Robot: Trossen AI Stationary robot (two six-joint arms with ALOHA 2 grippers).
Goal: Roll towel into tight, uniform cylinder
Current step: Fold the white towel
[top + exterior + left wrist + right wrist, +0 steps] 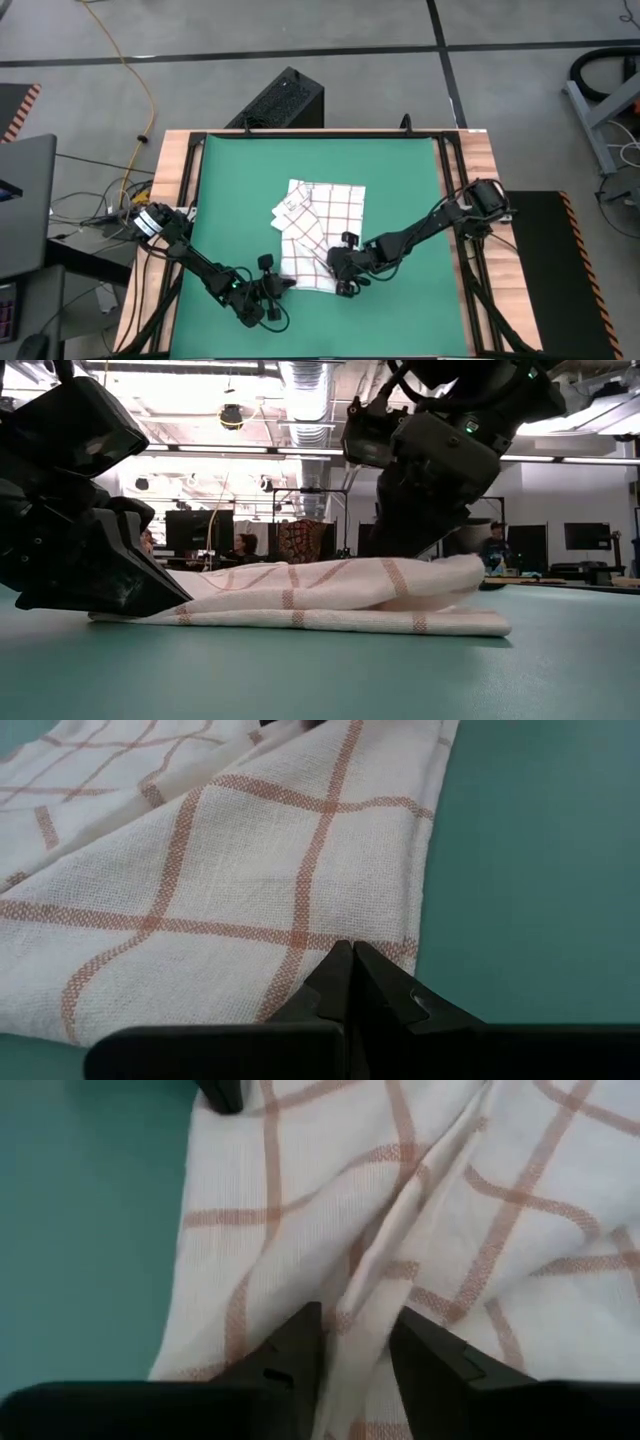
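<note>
Lying mid-way on the flat green mat (400, 170), the thin white towel with red-brown checks (322, 232) sits loosely folded; judged light, limp, prone to slip. Bare mat surrounds it. Right gripper (355, 1342), partly open, straddles a raised fold, a fair hold point. Left gripper (352, 963), closed and empty, touches the near edge.

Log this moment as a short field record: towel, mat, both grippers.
towel: checked towel lies folded and rumpled, not rolled
surface: green mat, towel near its middle
left gripper: left gripper shut, tips at the towel's near edge
right gripper: right gripper over the towel, a raised fold of cloth between its fingers
task state: no cylinder formed yet
</note>
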